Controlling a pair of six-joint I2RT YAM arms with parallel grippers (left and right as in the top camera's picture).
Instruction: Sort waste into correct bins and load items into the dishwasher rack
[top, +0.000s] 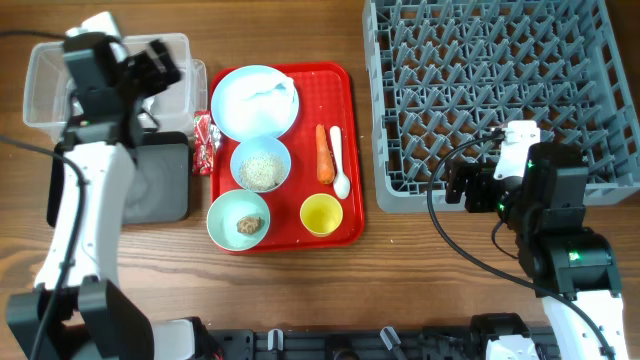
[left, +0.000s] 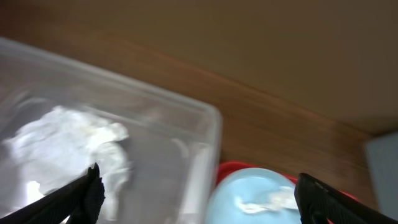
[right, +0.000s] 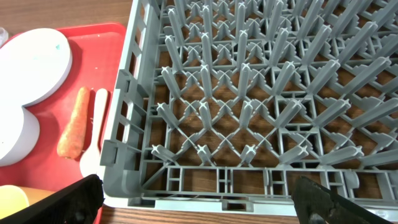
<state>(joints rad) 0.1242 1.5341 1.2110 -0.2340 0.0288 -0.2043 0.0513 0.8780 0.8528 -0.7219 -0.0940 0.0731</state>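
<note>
My left gripper (top: 160, 66) is open and empty above the right end of the clear tub (top: 40, 85). Its wrist view is blurred, with the open jaws (left: 199, 208) over the tub wall (left: 199, 155) and a crumpled white piece (left: 68, 143) inside. The red-and-white wrapper (top: 205, 143) lies between the black tray (top: 160, 185) and the red tray. On the red tray are the plate (top: 255, 100), the light blue bowl (top: 260, 165) of rice, the pale green bowl (top: 238, 220) with a brown lump, the yellow cup (top: 321, 214), the carrot (top: 324, 152) and the spoon (top: 340, 165). My right gripper (top: 462, 186) is open at the front edge of the rack (top: 500, 90).
The red serving tray (top: 350, 120) sits between the bins and the rack. In the right wrist view the rack wall (right: 124, 137) stands just right of the carrot (right: 74, 124) and the spoon (right: 93, 146). Bare wood lies along the table's front.
</note>
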